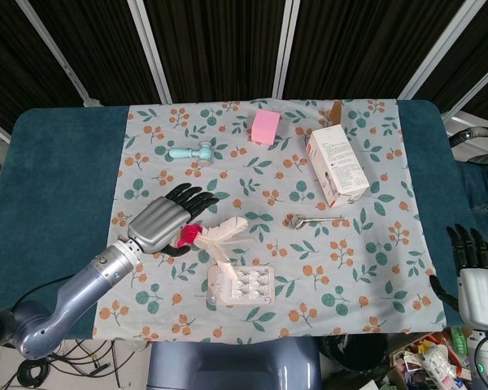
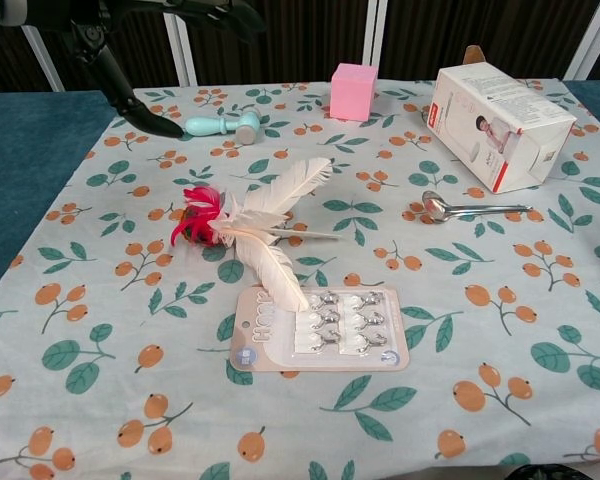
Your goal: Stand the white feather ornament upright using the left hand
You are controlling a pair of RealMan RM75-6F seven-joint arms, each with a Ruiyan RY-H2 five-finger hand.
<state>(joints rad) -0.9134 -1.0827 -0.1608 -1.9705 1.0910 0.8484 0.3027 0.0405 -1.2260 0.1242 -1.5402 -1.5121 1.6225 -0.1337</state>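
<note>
The white feather ornament [image 1: 221,236] [image 2: 265,225] lies flat on the patterned cloth, its red tuft [image 2: 194,220] pointing left and its plumes fanned right and down. My left hand [image 1: 164,219] hovers over the cloth just left of the red tuft, fingers spread and holding nothing. In the chest view only dark fingers [image 2: 130,95] of this hand show at the top left. My right hand [image 1: 474,276] hovers above the table's right end, fingers apart and empty.
A blister card of hooks [image 1: 241,285] [image 2: 320,327] lies just below the feathers. A metal spoon [image 1: 313,218], a white box [image 1: 337,163], a pink block [image 1: 265,126] and a teal-handled tool [image 1: 191,152] lie farther back.
</note>
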